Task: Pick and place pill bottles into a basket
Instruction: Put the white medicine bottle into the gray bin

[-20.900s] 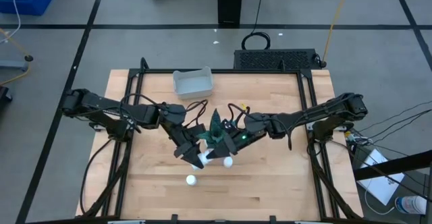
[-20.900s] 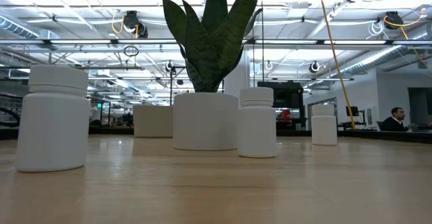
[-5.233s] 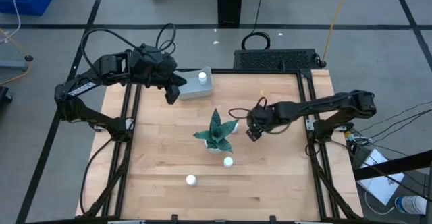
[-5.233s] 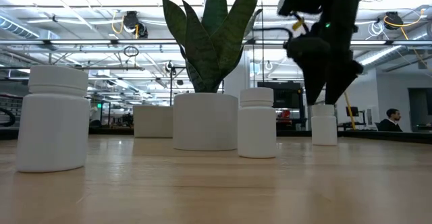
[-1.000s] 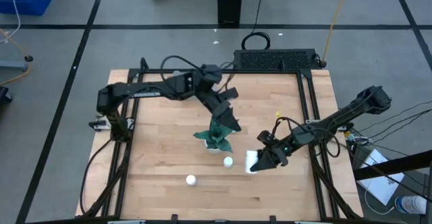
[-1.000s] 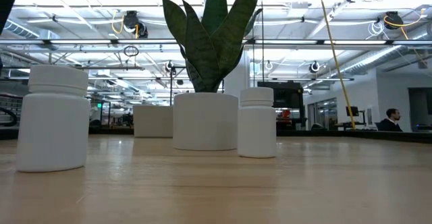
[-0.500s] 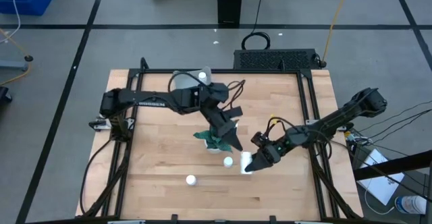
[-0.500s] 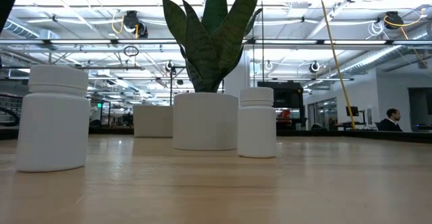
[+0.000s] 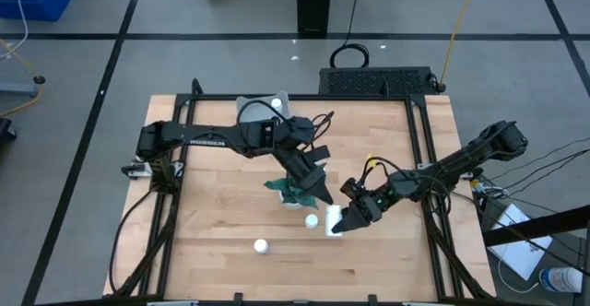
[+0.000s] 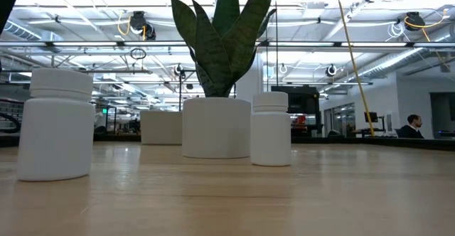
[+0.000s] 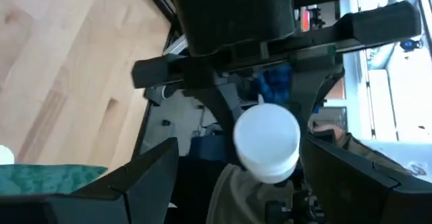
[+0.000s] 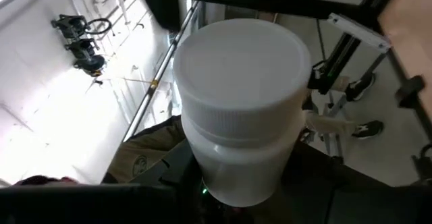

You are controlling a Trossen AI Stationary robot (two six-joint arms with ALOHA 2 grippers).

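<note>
High view, left gripper [image 9: 323, 195]: hangs over the plant [image 9: 295, 189] at mid-table, fingers spread wide, nothing between them.
High view, right gripper [image 9: 338, 225]: high over the table just right of the plant, clamped on a held pill bottle [image 9: 333, 228] that shows white at its tip.
High view, loose bottles: a near bottle [image 9: 312, 220] stands just beside the plant's front edge, close to the right gripper; a front bottle [image 9: 262, 246] stands alone nearer the table's front edge.
High view, basket [image 9: 247, 111]: at the table's back edge, partly hidden by the left arm, with a basket bottle [image 9: 275, 103] inside it at its right end.
Low view, bottles: one big bottle [image 10: 56, 124] close at the left, a smaller one [image 10: 270, 129] just right of the plant pot [image 10: 216, 127]; pale basket wall [image 10: 161, 127] far behind the pot's left side.
Low view, background: a person [image 10: 412, 126] sits at the far right.
Left wrist view: dark spread fingers [image 11: 150, 177] on both sides, with the right arm's bottle [image 11: 266, 142] showing beyond them and green leaf [image 11: 50, 180] at one corner.
Right wrist view: the gripped bottle [image 12: 239, 99] fills the picture, cap outward, its base sunk between the dark fingers.
</note>
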